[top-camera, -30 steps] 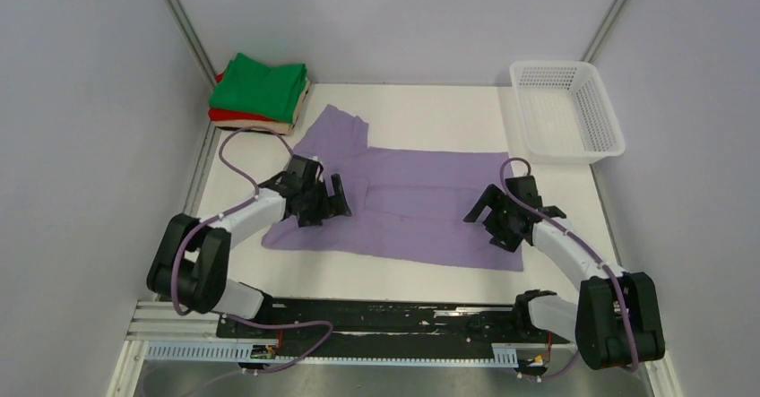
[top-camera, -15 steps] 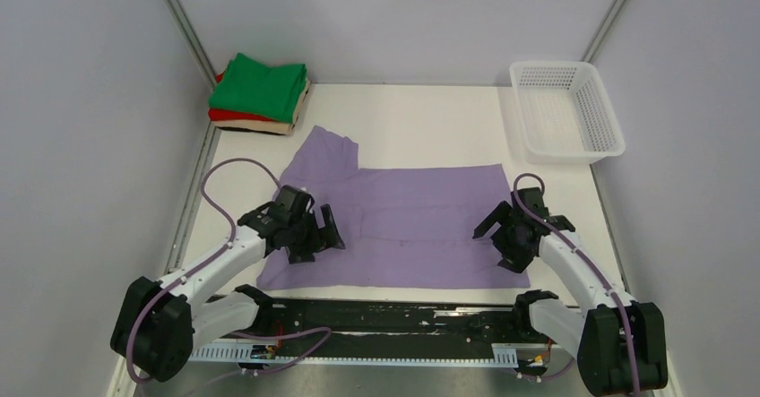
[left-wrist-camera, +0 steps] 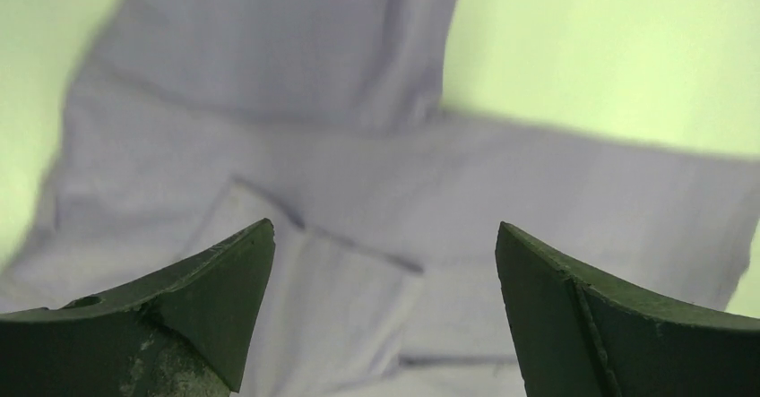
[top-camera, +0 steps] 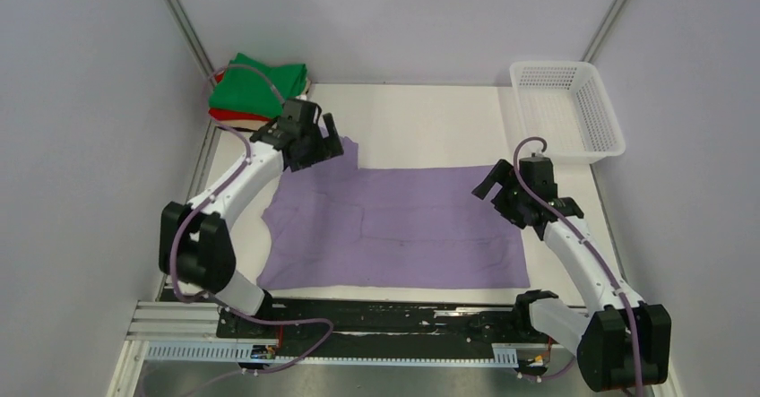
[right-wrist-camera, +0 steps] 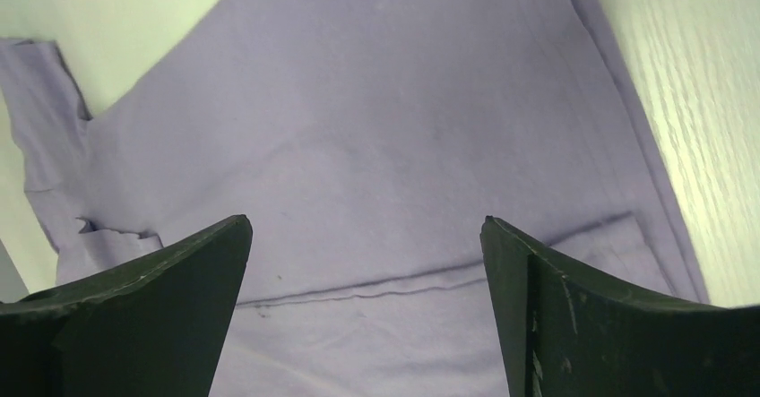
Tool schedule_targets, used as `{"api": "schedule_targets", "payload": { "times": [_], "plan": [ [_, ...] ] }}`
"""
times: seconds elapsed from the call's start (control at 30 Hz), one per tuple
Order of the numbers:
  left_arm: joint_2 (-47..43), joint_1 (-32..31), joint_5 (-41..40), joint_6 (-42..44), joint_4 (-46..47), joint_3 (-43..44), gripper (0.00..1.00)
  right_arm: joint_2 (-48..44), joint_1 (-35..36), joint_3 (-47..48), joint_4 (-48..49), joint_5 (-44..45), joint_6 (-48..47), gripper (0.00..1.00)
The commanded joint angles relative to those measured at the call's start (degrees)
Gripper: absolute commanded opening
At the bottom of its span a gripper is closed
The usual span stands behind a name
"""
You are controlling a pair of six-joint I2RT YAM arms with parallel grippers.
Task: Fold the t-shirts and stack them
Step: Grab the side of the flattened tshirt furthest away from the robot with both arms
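The lavender t-shirt [top-camera: 394,227] lies spread flat on the table [top-camera: 421,115], under both sets of fingers. The left gripper [left-wrist-camera: 385,236] hangs over its far-left sleeve with jaws spread wide and empty; that wrist view is blurred. The right gripper [right-wrist-camera: 366,222], also released and empty, hangs over the shirt's far-right edge. Beyond the left fingers, the green shirt [top-camera: 260,83] tops the red shirt [top-camera: 226,115]. The outstretched left arm hides that stack's near corner, and its lowest layer is hard to make out. The right arm bends at the elbow. The basket [top-camera: 566,110] stands beyond the right fingers.
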Motion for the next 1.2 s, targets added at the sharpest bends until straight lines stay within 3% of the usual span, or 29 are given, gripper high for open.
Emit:
{"api": "schedule_targets", "payload": {
  "times": [0.0, 0.2, 0.3, 0.47, 0.67, 1.07, 1.17],
  "plan": [
    [13.01, 4.65, -4.67, 6.90, 0.47, 13.61, 1.00, 4.47, -0.20, 5.39, 8.43, -1.31, -5.29, 1.00],
    [37.32, 6.12, -8.49, 12.63, -5.68, 40.07, 0.94, 11.28, -0.26, 8.51, 9.86, 1.41, -7.26, 1.00],
    [45.27, 6.23, -9.05, 13.99, -9.88, 53.38, 0.88, 14.18, -0.32, 9.27, 10.08, 1.57, -7.89, 1.00],
    [56.51, 6.14, -8.38, 15.07, -11.90, 64.75, 0.79, 16.85, -0.24, 9.12, 10.50, 2.02, -7.94, 1.00],
    [62.13, 5.93, -7.24, 13.83, -14.69, 67.45, 0.71, 17.91, -0.28, 7.92, 11.51, 2.03, -7.66, 1.00],
    [58.54, 3.22, -15.09, 13.18, -20.36, 59.92, 0.64, 19.35, -0.29, 7.73, 11.79, 4.31, -6.99, 1.00],
    [58.37, 3.00, -15.62, 12.70, -20.54, 58.89, 0.57, 19.50, -0.30, 7.77, 11.84, 4.86, -6.67, 1.00]
  ]
}}
